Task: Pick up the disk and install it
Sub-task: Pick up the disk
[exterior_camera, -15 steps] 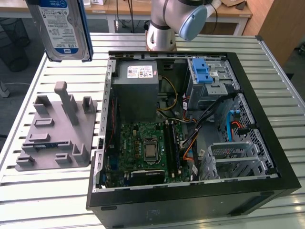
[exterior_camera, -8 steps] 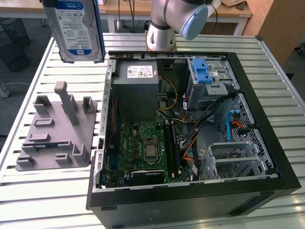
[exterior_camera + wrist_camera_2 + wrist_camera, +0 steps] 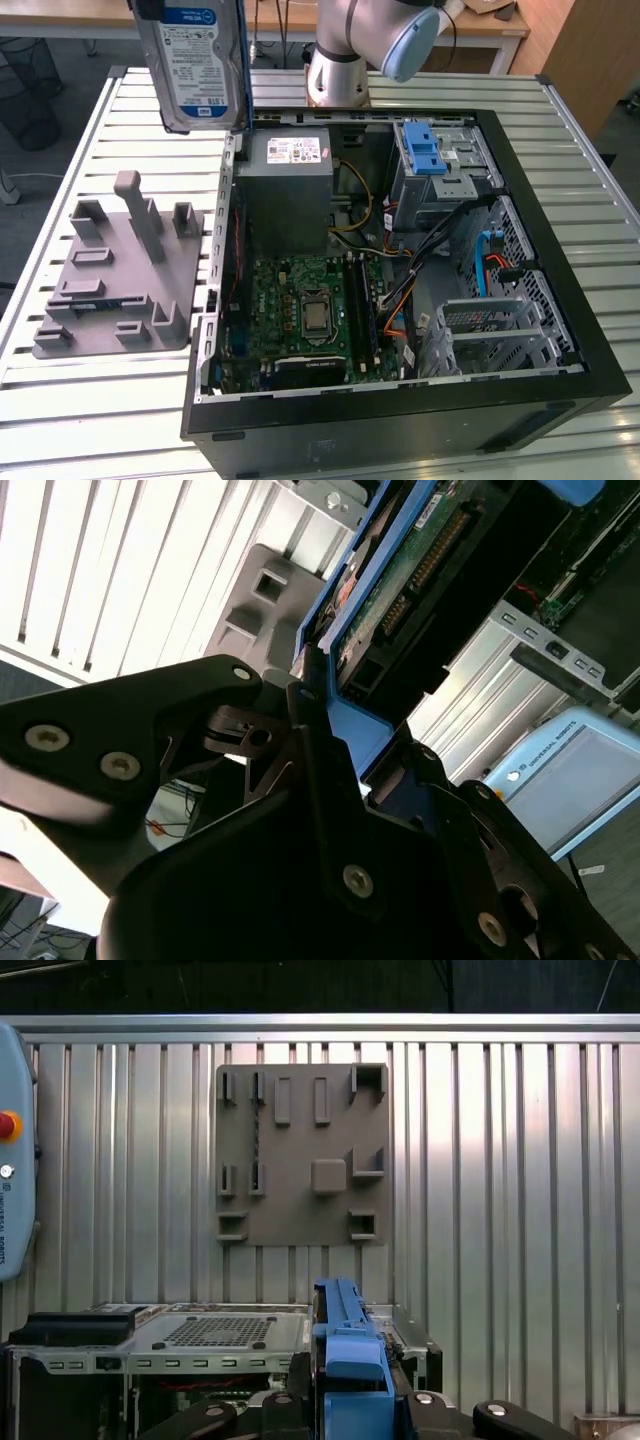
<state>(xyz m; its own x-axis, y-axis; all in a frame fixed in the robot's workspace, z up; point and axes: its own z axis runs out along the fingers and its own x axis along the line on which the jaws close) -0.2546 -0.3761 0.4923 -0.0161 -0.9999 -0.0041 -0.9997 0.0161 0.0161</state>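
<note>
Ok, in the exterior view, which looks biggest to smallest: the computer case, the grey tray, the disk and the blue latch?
1. computer case
2. grey tray
3. disk, though it seems nearer the camera, so it may look bigger than it is
4. blue latch

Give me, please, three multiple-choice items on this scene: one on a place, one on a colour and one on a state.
1. Where is the disk?
A. In the drive cage.
B. Lying on the grey fixture plate.
C. Held up in the air, outside the computer case.

2. What colour are the disk's side rails?
A. Red.
B. Blue.
C. Yellow.

3. What state is the claw in?
A. Open and empty.
B. Shut on the disk.
C. Half open, touching nothing.

Answers: C, the exterior view shows it aloft; B, both wrist views show blue plastic; B, it clamps the rail in the second wrist view.
</note>
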